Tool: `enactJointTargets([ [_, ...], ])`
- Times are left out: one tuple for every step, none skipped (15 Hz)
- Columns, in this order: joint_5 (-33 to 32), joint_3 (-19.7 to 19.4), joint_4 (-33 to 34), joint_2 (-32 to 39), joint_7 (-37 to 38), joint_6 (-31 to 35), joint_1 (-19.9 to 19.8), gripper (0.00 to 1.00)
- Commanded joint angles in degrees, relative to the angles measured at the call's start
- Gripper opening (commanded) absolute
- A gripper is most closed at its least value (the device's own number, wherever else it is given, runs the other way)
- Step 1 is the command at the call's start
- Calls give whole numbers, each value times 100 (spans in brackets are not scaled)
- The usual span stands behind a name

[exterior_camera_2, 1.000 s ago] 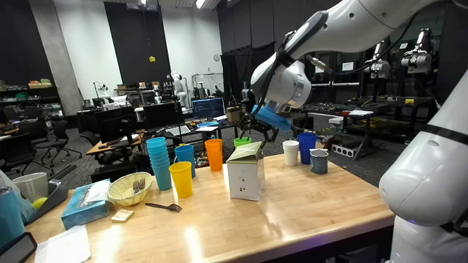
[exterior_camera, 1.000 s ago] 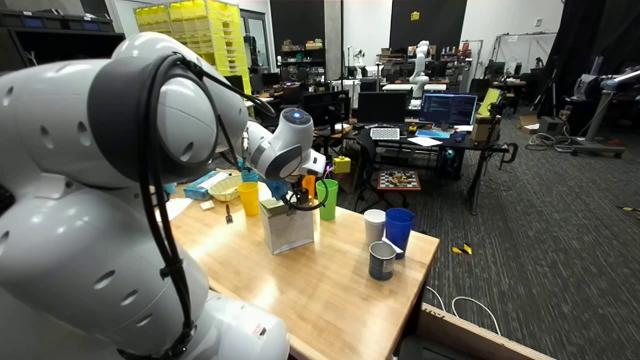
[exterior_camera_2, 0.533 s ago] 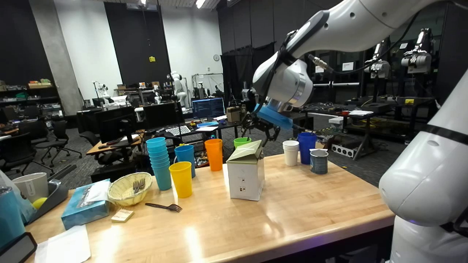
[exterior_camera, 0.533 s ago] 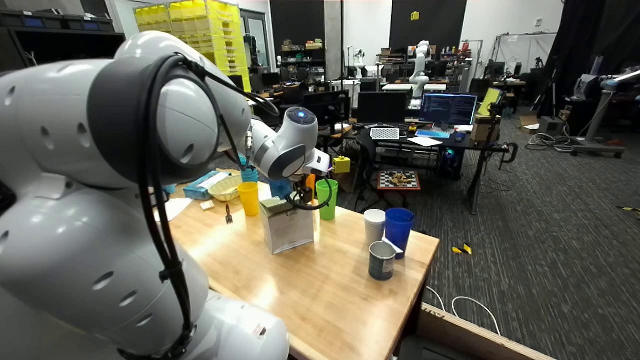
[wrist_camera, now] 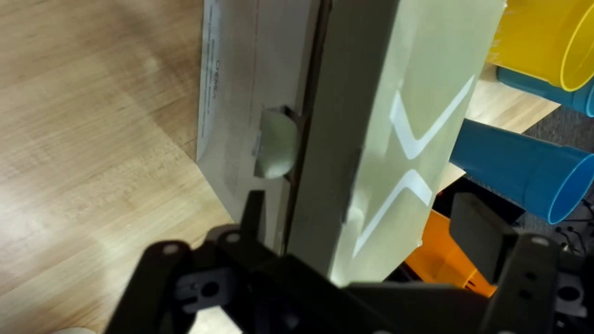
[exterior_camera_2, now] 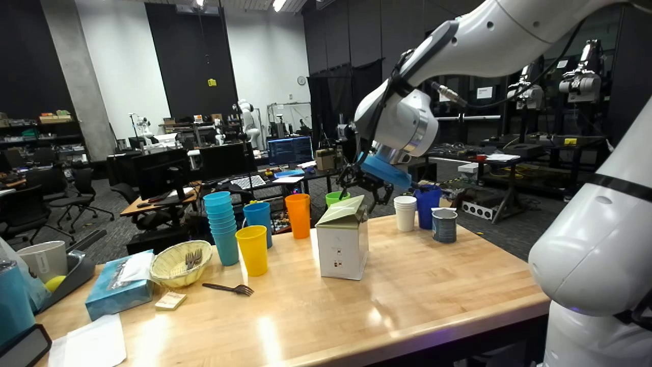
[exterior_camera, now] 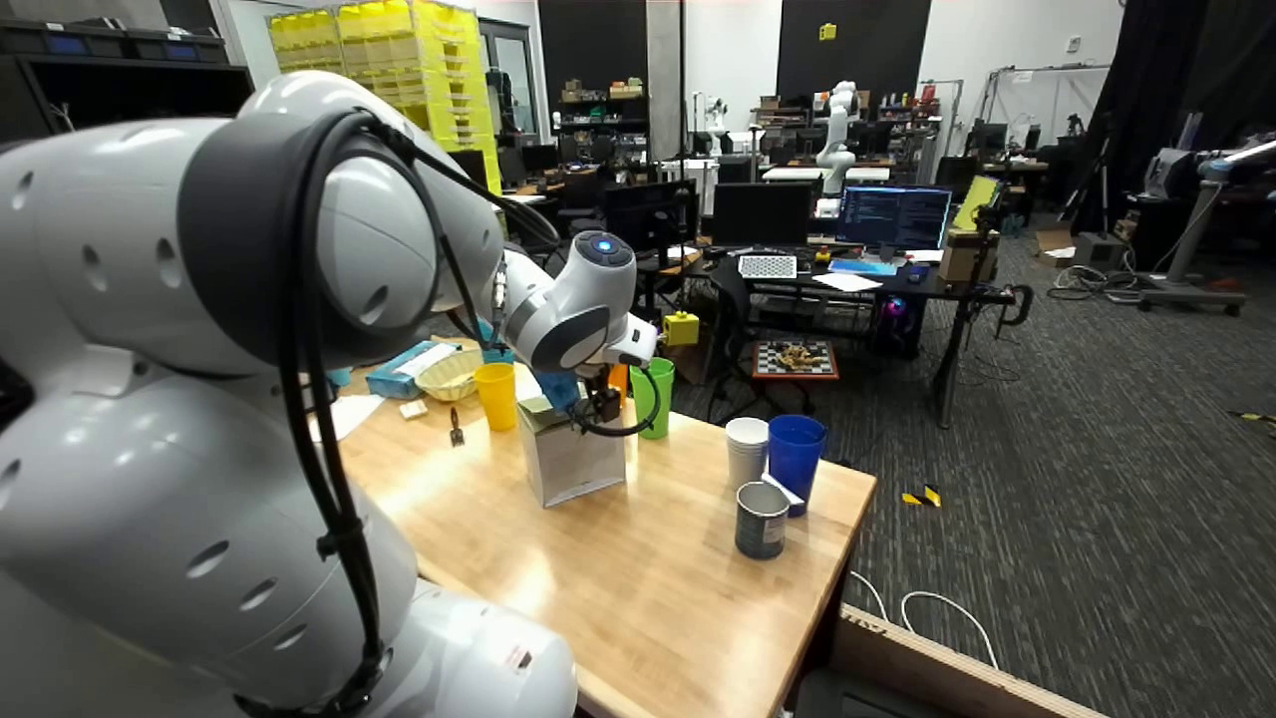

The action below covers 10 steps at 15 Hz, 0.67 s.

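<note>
A white box [exterior_camera_2: 338, 255] with a pale green lid [wrist_camera: 417, 116] stands upright on the table, seen in all views. Its lid slopes, raised along one edge, and a small green tab [wrist_camera: 277, 144] pokes out of the side below it. My gripper [wrist_camera: 362, 208] stands open at one end of the box top. One finger [wrist_camera: 254, 208] is beside the tabbed side, the other [wrist_camera: 480, 232] beyond the lid's far edge, in front of an orange cup [exterior_camera_2: 298, 216]. Nothing is held; whether a finger touches the box I cannot tell. The gripper [exterior_camera: 601, 404] is partly hidden by its cable.
Near the box stand a yellow cup [exterior_camera_2: 252, 250], a green cup [exterior_camera: 653, 399], a blue cup [wrist_camera: 524, 171] and stacked turquoise cups [exterior_camera_2: 223, 229]. White cups [exterior_camera_2: 405, 214], a dark blue cup [exterior_camera_2: 427, 206] and a grey can [exterior_camera_2: 444, 225] are toward the table's far corner. A fork [exterior_camera_2: 228, 289] lies near a basket [exterior_camera_2: 170, 278].
My arm has shifted slightly to the right in both exterior views, then dropped, bringing the gripper lower beside the box top. The gripper has stayed open. The box has not visibly shifted.
</note>
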Motion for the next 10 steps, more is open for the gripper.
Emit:
enactJointTargets([
  [25, 108, -73, -115, -31, 66, 50, 100],
  [-42, 155, -82, -145, 18, 76, 38, 100],
  [-107, 209, -88, -186, 78, 92, 21, 100],
  [-207, 270, -106, -235, 165, 94, -12, 100],
  [-420, 317, -9, -273, 325, 0, -114, 100],
  [-655, 377, 0, -331, 492, -26, -198, 100],
  [-898, 408, 29, -391, 651, -81, -265, 100],
  [-1178, 434, 59, -453, 823, -131, -349, 100],
  [-1411, 451, 95, -502, 968, -200, -414, 100],
  [-1605, 474, 134, -548, 1091, -261, -487, 100],
])
